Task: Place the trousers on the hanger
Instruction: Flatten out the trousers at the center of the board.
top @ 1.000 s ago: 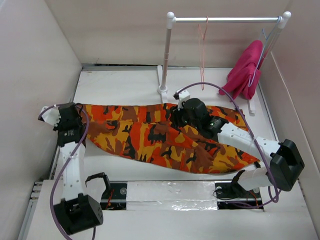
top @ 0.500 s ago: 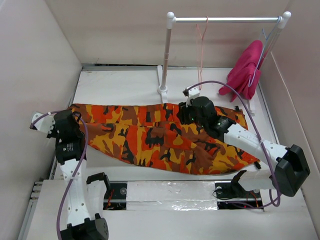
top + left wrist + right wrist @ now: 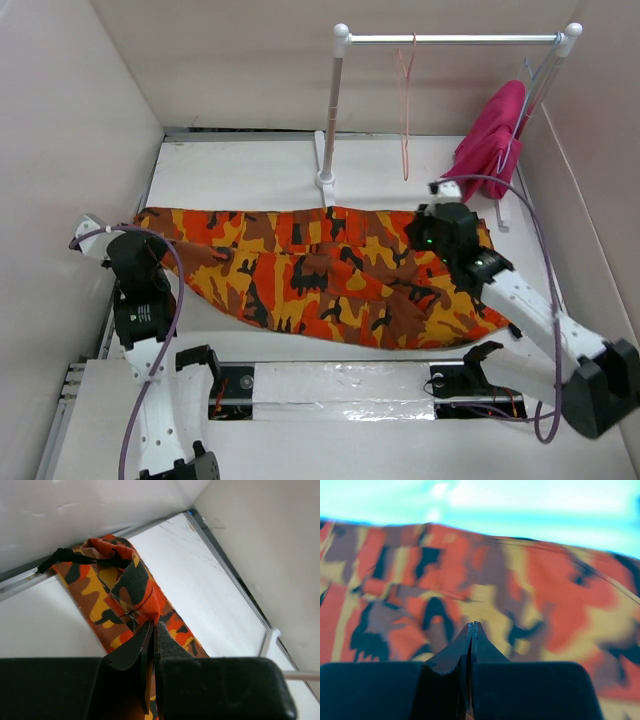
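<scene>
The camouflage trousers (image 3: 330, 275) lie spread flat across the table, left to right. My left gripper (image 3: 150, 242) is at their left end, shut on a raised fold of the cloth (image 3: 142, 607); a black drawstring (image 3: 65, 556) lies beyond it by the wall. My right gripper (image 3: 438, 232) is shut over the trousers' upper right part. In the right wrist view its tips (image 3: 472, 624) meet with no cloth seen between them, the print (image 3: 545, 580) blurred behind. The salmon-pink hanger (image 3: 405, 110) hangs on the rail, behind the trousers.
The white rail frame (image 3: 338, 100) stands at the back. A magenta-pink garment (image 3: 490, 140) on a pale wire hanger (image 3: 530, 75) hangs at its right end. Walls close in the left, back and right sides; the arm bases sit at the near edge.
My right gripper has moved right along the trousers, from their middle to their right part. My left arm has risen a little, its gripper still shut on the cloth at the trousers' left end.
</scene>
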Robot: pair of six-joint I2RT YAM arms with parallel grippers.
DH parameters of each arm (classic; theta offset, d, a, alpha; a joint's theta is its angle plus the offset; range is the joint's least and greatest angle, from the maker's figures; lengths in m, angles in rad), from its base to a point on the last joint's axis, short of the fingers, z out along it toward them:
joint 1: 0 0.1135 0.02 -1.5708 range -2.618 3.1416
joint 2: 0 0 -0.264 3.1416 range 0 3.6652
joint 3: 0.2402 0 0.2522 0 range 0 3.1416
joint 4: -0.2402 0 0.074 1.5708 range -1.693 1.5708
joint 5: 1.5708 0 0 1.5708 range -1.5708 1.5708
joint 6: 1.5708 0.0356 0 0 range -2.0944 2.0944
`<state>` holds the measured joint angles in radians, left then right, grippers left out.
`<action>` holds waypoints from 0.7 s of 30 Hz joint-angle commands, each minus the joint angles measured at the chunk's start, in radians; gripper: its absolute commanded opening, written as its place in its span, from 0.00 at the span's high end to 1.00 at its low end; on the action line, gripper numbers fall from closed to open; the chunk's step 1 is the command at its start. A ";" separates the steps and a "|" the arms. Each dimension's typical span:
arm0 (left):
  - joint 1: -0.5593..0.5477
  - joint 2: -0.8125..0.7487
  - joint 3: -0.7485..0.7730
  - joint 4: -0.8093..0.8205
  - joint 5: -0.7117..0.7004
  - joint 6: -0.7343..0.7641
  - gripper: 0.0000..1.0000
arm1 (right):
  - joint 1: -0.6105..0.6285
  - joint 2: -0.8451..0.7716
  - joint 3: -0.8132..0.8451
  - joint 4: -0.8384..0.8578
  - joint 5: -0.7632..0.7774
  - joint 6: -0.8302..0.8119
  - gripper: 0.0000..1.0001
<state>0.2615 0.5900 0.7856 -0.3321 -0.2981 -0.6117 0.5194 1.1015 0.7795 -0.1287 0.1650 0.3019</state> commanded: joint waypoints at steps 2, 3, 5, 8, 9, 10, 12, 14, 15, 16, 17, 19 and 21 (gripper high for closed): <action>-0.008 -0.051 -0.022 0.097 0.095 0.049 1.00 | -0.154 -0.294 -0.116 -0.083 0.024 0.101 0.89; -0.008 -0.059 -0.022 0.111 0.121 0.053 1.00 | -0.188 -0.348 -0.138 -0.106 0.028 0.115 0.83; -0.008 -0.076 -0.020 0.123 0.167 0.070 1.00 | -0.289 -0.443 -0.189 -0.195 0.054 0.131 0.61; -0.008 -0.110 -0.014 0.130 0.203 0.079 1.00 | -0.364 -0.541 -0.233 -0.255 0.041 0.207 0.47; -0.008 -0.123 -0.017 0.133 0.217 0.081 1.00 | -0.387 -0.540 -0.226 -0.287 0.034 0.273 0.45; -0.008 -0.137 -0.028 0.136 0.226 0.081 1.00 | -0.412 -0.523 -0.224 -0.325 0.009 0.299 0.45; -0.008 -0.186 -0.042 0.152 0.267 0.082 1.00 | -0.496 -0.508 -0.227 -0.341 0.025 0.347 0.44; -0.008 -0.211 -0.057 0.162 0.293 0.081 1.00 | -0.601 -0.485 -0.235 -0.382 0.057 0.390 0.45; -0.008 -0.232 -0.060 0.165 0.335 0.081 1.00 | -0.637 -0.479 -0.240 -0.385 0.056 0.416 0.46; -0.018 -0.240 -0.062 0.165 0.343 0.082 1.00 | -0.672 -0.474 -0.270 -0.356 0.045 0.427 0.47; -0.018 -0.245 -0.060 0.165 0.350 0.084 1.00 | -0.709 -0.457 -0.288 -0.330 0.035 0.433 0.47; -0.018 -0.251 -0.062 0.166 0.392 0.086 1.00 | -0.809 -0.422 -0.318 -0.283 -0.046 0.474 0.51; -0.039 -0.259 -0.062 0.166 0.402 0.087 1.00 | -0.857 -0.361 -0.365 -0.226 -0.109 0.502 0.52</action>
<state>0.2413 0.3439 0.7315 -0.2321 0.0345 -0.5419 -0.2836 0.6975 0.4515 -0.4274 0.1486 0.7204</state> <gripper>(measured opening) 0.006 0.485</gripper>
